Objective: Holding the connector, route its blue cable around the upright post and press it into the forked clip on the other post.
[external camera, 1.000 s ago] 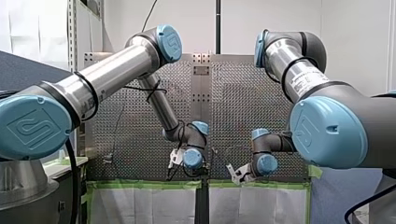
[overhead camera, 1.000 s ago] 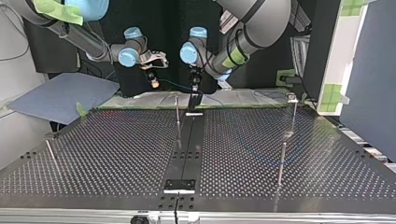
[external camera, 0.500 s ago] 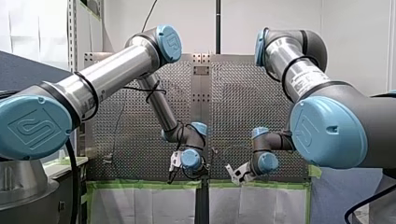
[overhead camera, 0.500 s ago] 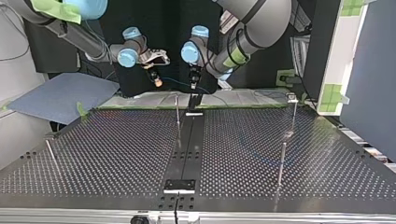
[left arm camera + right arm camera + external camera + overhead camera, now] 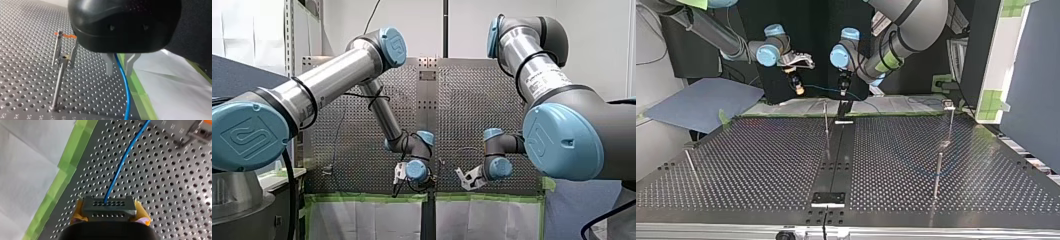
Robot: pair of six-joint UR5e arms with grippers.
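Note:
My right gripper [image 5: 110, 216] is shut on the grey connector [image 5: 109, 208], its yellow pads on either side. The blue cable [image 5: 122, 162] leaves the connector and runs ahead over the perforated plate. In the left wrist view the blue cable [image 5: 124, 82] passes between the metal fingers [image 5: 109, 65] of my left gripper [image 5: 119, 70], which stand apart on either side of it. Beside that gripper stands the post with the forked clip [image 5: 65, 53], orange at its tip. In the top view the cable [image 5: 822, 89] spans from my right gripper [image 5: 797, 90] to my left gripper [image 5: 842, 90].
Green tape [image 5: 140, 97] edges the plate next to white sheeting. Thin upright posts stand on the table: one near the middle [image 5: 826, 120] and two at the top view's right [image 5: 951, 122] [image 5: 937, 175]. A black strip [image 5: 836, 160] runs down the table's centre.
My right gripper has risen with the connector. My left wrist sank a little and then stayed put.

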